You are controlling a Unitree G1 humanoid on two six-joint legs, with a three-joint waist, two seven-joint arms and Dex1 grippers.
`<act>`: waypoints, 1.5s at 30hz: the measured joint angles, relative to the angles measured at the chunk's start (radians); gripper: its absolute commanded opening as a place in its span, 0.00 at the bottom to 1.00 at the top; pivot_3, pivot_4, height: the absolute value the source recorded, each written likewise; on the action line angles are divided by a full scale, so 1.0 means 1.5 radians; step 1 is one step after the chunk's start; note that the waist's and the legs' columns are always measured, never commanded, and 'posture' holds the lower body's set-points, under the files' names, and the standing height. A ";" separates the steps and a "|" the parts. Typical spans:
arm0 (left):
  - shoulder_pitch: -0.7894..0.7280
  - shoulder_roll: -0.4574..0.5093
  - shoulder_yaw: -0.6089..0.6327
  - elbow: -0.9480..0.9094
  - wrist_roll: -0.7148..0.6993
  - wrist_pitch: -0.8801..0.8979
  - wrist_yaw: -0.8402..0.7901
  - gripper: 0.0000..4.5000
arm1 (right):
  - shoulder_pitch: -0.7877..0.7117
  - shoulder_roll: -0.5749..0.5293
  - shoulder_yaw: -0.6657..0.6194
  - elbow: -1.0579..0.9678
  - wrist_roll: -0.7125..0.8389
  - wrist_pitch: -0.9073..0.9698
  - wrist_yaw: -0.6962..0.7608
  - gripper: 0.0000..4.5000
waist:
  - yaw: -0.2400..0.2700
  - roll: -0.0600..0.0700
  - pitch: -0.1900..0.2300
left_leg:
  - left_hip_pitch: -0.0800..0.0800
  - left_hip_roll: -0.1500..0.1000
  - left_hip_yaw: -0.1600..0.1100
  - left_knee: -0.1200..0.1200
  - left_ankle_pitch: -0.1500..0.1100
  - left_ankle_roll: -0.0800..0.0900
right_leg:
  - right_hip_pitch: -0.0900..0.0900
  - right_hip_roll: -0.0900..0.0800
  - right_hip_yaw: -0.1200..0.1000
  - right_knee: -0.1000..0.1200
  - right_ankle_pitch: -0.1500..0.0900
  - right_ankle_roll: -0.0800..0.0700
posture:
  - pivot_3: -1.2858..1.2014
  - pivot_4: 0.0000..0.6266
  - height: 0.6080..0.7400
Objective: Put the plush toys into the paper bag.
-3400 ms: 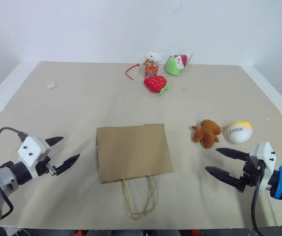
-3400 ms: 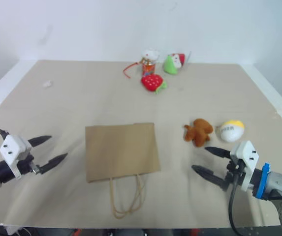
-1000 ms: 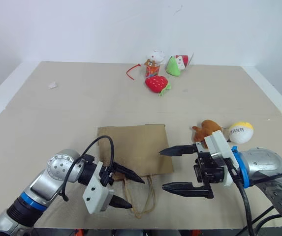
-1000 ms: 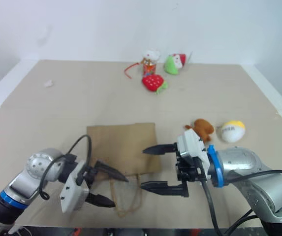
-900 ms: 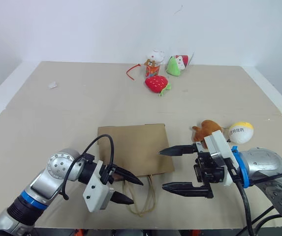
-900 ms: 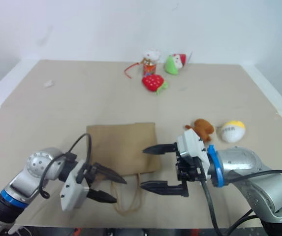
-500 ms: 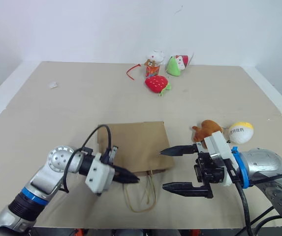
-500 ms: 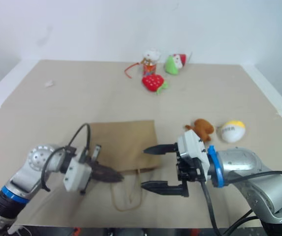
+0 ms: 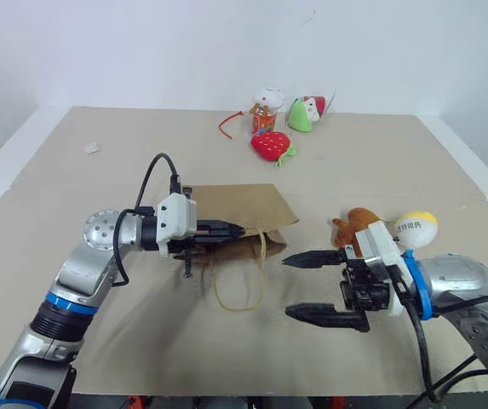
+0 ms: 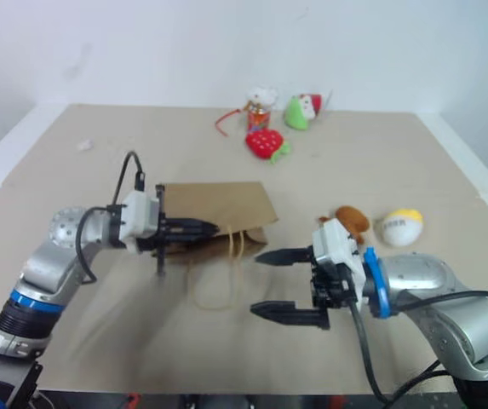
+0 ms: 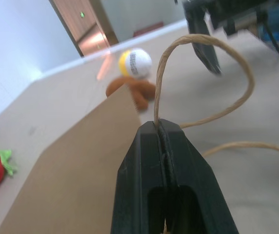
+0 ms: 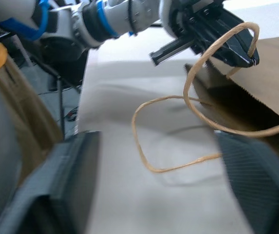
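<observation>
Brown paper bag [image 9: 235,215] hung raised at its mouth because our left hand [image 9: 237,229] had pinched one cord handle [image 11: 196,73] shut between its fingers. Our right hand [image 9: 296,285] waited spread wide just beside it, squirrel toy [image 9: 356,228] and egg toy [image 9: 415,228] resting on the counter [image 9: 124,170] behind.

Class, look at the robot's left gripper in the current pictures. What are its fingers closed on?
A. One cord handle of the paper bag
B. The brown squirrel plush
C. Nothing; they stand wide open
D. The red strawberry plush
A: the left gripper has its fingers shut on a cord handle of the paper bag, lifting that end off the table.
</observation>
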 measured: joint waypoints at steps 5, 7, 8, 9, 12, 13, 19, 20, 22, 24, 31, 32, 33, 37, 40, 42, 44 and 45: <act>-0.003 -0.028 0.006 -0.011 -0.001 0.041 0.053 0.00 | -0.026 0.060 0.044 0.036 -0.039 -0.004 -0.053 0.26 | 0.000 0.000 0.000 | 0.000 0.000 0.000 0.000 0.000 0.000 | 0.001 0.000 0.000 0.000 0.000 0.000 | 0.52 0.24 1.00; -0.003 -0.041 0.022 -0.015 -0.001 0.055 0.078 0.00 | -0.035 0.082 0.055 0.049 -0.059 -0.006 -0.071 0.09 | 0.000 0.000 0.000 | 0.000 0.000 0.000 0.000 0.000 0.000 | 0.001 0.000 0.000 0.000 0.001 0.001 | 0.52 0.24 1.00; -0.003 -0.044 0.024 -0.019 -0.001 0.060 0.087 0.00 | -0.038 0.088 0.057 0.053 -0.064 -0.007 -0.076 0.05 | 0.000 0.000 0.000 | 0.000 0.000 0.000 0.000 0.000 0.000 | 0.001 0.000 0.000 0.000 0.001 0.001 | 0.52 0.24 1.00; -0.003 -0.046 0.025 -0.023 -0.001 0.061 0.092 0.00 | -0.040 0.091 0.061 0.057 -0.069 -0.007 -0.081 0.02 | 0.000 0.000 0.000 | 0.000 -0.001 0.000 0.000 0.000 0.000 | 0.001 0.000 0.001 0.000 0.001 0.001 | 0.52 0.24 1.00; -0.003 -0.050 0.030 -0.031 -0.001 0.074 0.106 0.00 | -0.042 0.102 0.067 0.062 -0.085 -0.012 -0.087 0.02 | 0.000 0.000 0.000 | 0.000 -0.001 0.000 0.000 0.000 0.000 | 0.001 0.000 0.000 0.000 0.001 0.001 | 0.52 0.24 1.00; -0.003 -0.051 0.032 -0.031 -0.001 0.075 0.110 0.00 | -0.044 0.107 0.070 0.064 -0.091 -0.015 -0.092 0.02 | 0.000 0.000 0.000 | 0.000 -0.001 0.000 0.000 0.000 0.000 | 0.001 0.000 0.000 0.000 0.001 0.001 | 0.52 0.24 1.00; 0.001 -0.063 0.034 -0.058 -0.011 0.106 0.123 0.00 | -0.109 0.175 0.106 0.099 -0.139 -0.019 -0.143 0.02 | 0.000 0.000 0.000 | 0.000 0.000 0.000 0.000 0.000 0.000 | 0.001 0.000 0.001 0.000 0.001 0.000 | 0.52 0.24 1.00; 0.003 -0.066 0.034 -0.061 -0.014 0.114 0.128 0.00 | -0.124 0.188 0.115 0.105 -0.145 -0.016 -0.156 0.02 | 0.000 0.000 0.000 | 0.000 0.000 0.000 0.000 0.000 0.000 | 0.001 0.000 0.001 0.000 0.001 0.001 | 0.52 0.24 1.00; 0.010 -0.072 0.036 -0.066 -0.016 0.124 0.137 0.00 | -0.145 0.216 0.132 0.121 -0.165 -0.008 -0.184 0.02 | 0.000 0.000 0.000 | 0.000 0.000 0.000 0.000 0.000 0.000 | 0.000 0.000 0.001 0.000 0.001 0.001 | 0.52 0.24 1.00; 0.011 -0.073 0.036 -0.069 -0.016 0.127 0.140 0.00 | -0.151 0.222 0.137 0.126 -0.177 -0.006 -0.193 0.02 | 0.000 0.000 0.000 | 0.000 0.000 0.000 0.000 0.000 0.000 | 0.000 0.000 0.001 0.000 0.001 0.001 | 0.52 0.24 1.00; 0.009 -0.113 0.050 -0.075 -0.019 0.150 0.203 0.00 | -0.190 0.292 0.230 0.219 -0.302 0.001 -0.289 0.02 | -0.001 0.000 0.000 | 0.000 0.000 0.000 0.000 0.000 0.000 | 0.000 0.000 0.002 0.000 0.002 0.001 | 0.52 0.24 1.00; 0.007 -0.119 0.052 -0.075 -0.019 0.152 0.215 0.00 | -0.190 0.292 0.237 0.225 -0.316 0.004 -0.289 0.02 | 0.000 0.000 0.000 | 0.000 -0.001 0.001 0.000 0.000 0.000 | 0.000 0.000 0.002 0.000 0.002 0.002 | 0.52 0.24 1.00; 0.004 -0.124 0.054 -0.075 -0.018 0.152 0.222 0.00 | -0.190 0.291 0.244 0.228 -0.328 0.003 -0.289 0.02 | 0.000 0.000 0.000 | 0.000 -0.001 0.001 0.000 0.000 0.000 | 0.000 0.000 0.002 0.000 0.002 0.003 | 0.52 0.24 1.00; -0.008 -0.135 0.058 -0.075 -0.008 0.146 0.250 0.00 | -0.190 0.284 0.277 0.239 -0.369 0.010 -0.286 0.02 | 0.000 0.000 0.000 | 0.000 -0.001 0.001 0.000 0.000 0.000 | 0.000 0.000 0.002 0.000 0.002 0.003 | 0.52 0.24 1.00; -0.014 -0.143 0.064 -0.075 0.000 0.141 0.265 0.00 | -0.188 0.274 0.283 0.239 -0.391 0.011 -0.283 0.02 | 0.000 0.000 0.000 | 0.000 -0.001 0.001 0.000 0.000 0.000 | 0.000 0.000 0.001 0.000 0.002 0.003 | 0.52 0.24 1.00; -0.022 -0.148 0.071 -0.076 0.001 0.140 0.275 0.00 | -0.185 0.270 0.284 0.240 -0.404 0.011 -0.281 0.02 | 0.000 0.000 0.000 | 0.000 -0.001 0.001 0.000 0.000 0.000 | 0.000 0.000 0.001 0.000 0.002 0.003 | 0.52 0.24 1.00; -0.024 -0.151 0.073 -0.085 0.001 0.137 0.278 0.00 | -0.182 0.269 0.289 0.240 -0.415 0.008 -0.278 0.02 | -0.001 0.000 0.000 | 0.000 -0.001 0.001 0.000 0.000 0.000 | 0.000 0.000 0.002 0.000 0.002 0.003 | 0.52 0.24 1.00; -0.024 -0.153 0.073 -0.088 0.001 0.136 0.278 0.00 | -0.182 0.269 0.291 0.244 -0.420 0.006 -0.277 0.02 | -0.001 0.000 0.000 | 0.000 -0.001 0.001 0.000 0.000 0.000 | 0.000 0.000 0.002 0.000 0.002 0.003 | 0.52 0.24 1.00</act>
